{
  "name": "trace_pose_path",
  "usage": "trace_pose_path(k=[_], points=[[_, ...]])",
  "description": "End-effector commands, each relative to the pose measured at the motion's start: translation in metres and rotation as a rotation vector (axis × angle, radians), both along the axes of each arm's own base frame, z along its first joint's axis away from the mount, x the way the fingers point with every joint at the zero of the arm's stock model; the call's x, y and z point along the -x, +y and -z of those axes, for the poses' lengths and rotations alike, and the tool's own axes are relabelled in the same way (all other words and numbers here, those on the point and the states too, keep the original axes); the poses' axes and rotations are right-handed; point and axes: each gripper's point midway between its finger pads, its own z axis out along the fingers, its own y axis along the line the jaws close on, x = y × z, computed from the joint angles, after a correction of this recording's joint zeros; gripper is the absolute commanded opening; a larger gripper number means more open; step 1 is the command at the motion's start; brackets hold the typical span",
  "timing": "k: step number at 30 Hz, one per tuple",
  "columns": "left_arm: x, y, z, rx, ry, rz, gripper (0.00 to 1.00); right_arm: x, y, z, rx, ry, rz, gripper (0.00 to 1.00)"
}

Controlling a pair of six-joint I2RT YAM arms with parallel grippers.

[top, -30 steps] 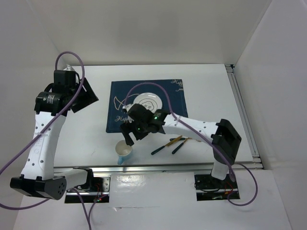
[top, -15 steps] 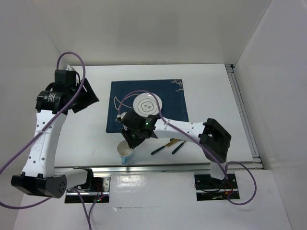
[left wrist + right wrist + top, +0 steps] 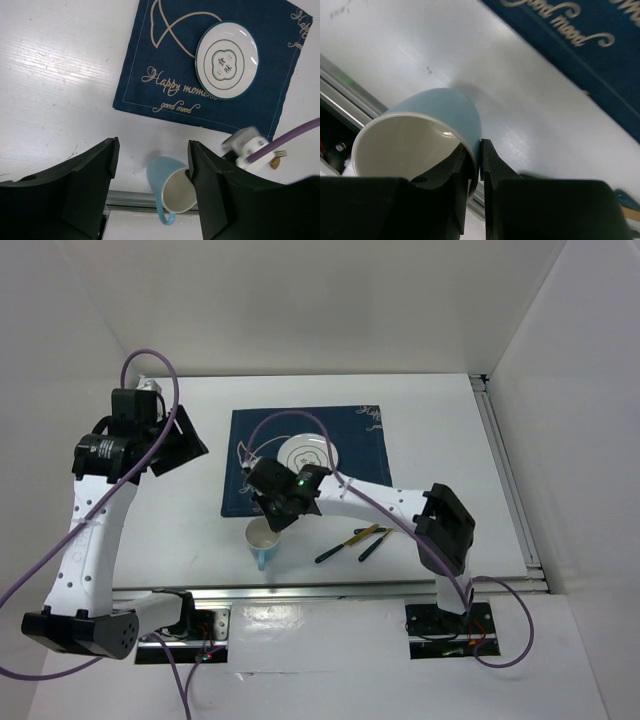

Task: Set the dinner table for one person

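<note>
Blue mug (image 3: pixel 435 120) pinched by its rim at the near edge of the table (image 3: pixel 430 430).
One finger inside, one outside, the right gripper (image 3: pixel 480 165) is clamped on the mug wall, a hold suited to carrying it upright; whether it rests on the table cannot be told. The cutlery (image 3: pixel 352 541) lies at its 3 o'clock. At 12 o'clock the mat (image 3: pixel 355 445) bears the plate (image 3: pixel 305 452), so the mug probably belongs beside it. The left gripper (image 3: pixel 152 150), jaws wide apart and empty, hangs high at the mat's 9 o'clock, seemingly clear of the work.
</note>
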Motion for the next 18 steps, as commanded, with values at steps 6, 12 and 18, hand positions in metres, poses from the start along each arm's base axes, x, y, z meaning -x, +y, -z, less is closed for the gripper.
trace_pose_path(k=[6,12,18], points=[[0.002,-0.009,-0.005,0.01,-0.067,0.094,0.75,-0.129,-0.076,-0.104,-0.096,-0.156,0.368,0.0],[-0.001,-0.021,0.018,0.065,-0.022,0.133,0.75,-0.223,-0.14,-0.115,-0.086,-0.185,0.596,0.0],[0.004,-0.068,0.037,0.173,-0.01,0.289,0.75,-0.291,-0.189,-0.105,-0.061,-0.2,0.779,0.0]])
